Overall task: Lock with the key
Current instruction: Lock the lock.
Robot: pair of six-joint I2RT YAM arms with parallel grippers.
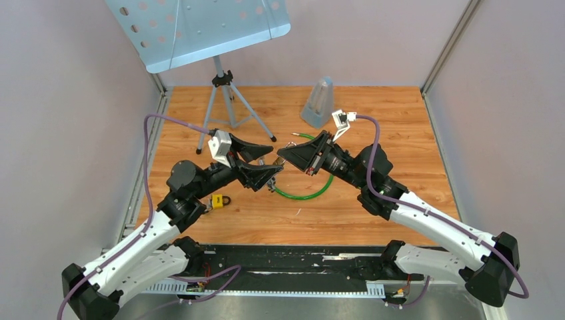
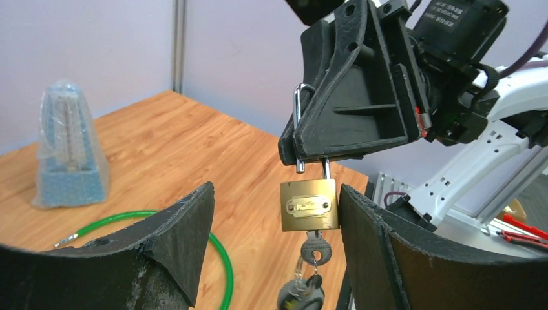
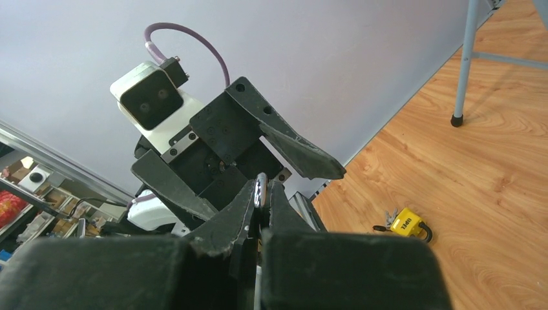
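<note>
Far left, a yellow padlock lies on the wooden table. Only the left wrist view shows the detail: left gripper spread wide either side of the boxy brass padlock, key in its underside. Right gripper pinches its smooth steel shackle, midair.

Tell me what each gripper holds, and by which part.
Right gripper: the brass padlock, pinched by its shackle. Left gripper: nothing; its fingers stand open either side of the padlock body.
</note>
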